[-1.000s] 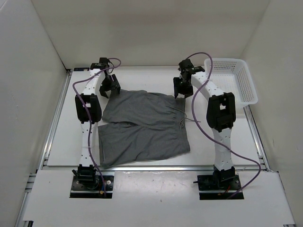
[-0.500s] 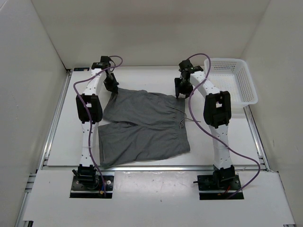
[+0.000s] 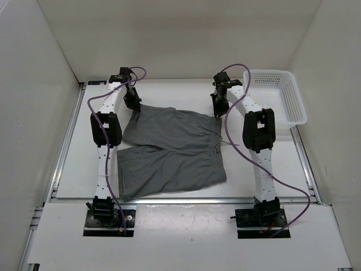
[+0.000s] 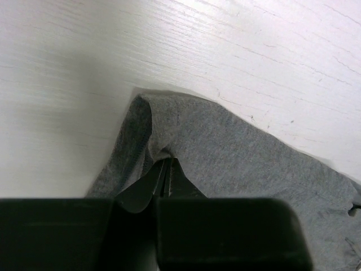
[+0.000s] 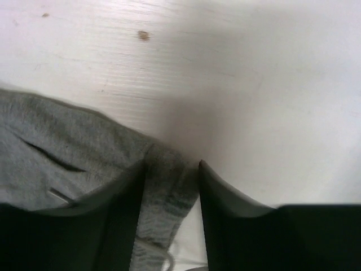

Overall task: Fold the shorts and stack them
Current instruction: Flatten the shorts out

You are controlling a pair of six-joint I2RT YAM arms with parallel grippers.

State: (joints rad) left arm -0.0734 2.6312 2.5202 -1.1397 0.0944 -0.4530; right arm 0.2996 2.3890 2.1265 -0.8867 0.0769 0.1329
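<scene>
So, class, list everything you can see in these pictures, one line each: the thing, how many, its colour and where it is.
shorts: one pair, grey, spread flat in the middle of the table
basket: one, white mesh, far right corner of the table
table: one, white, under everything
cables: two, purple, one looping along each arm
arms: two, white with black joints, bolted at the near edge
left pincer: one, black, shut on the shorts' far left corner
right pincer: one, black, open, straddling the shorts' far right corner
</scene>
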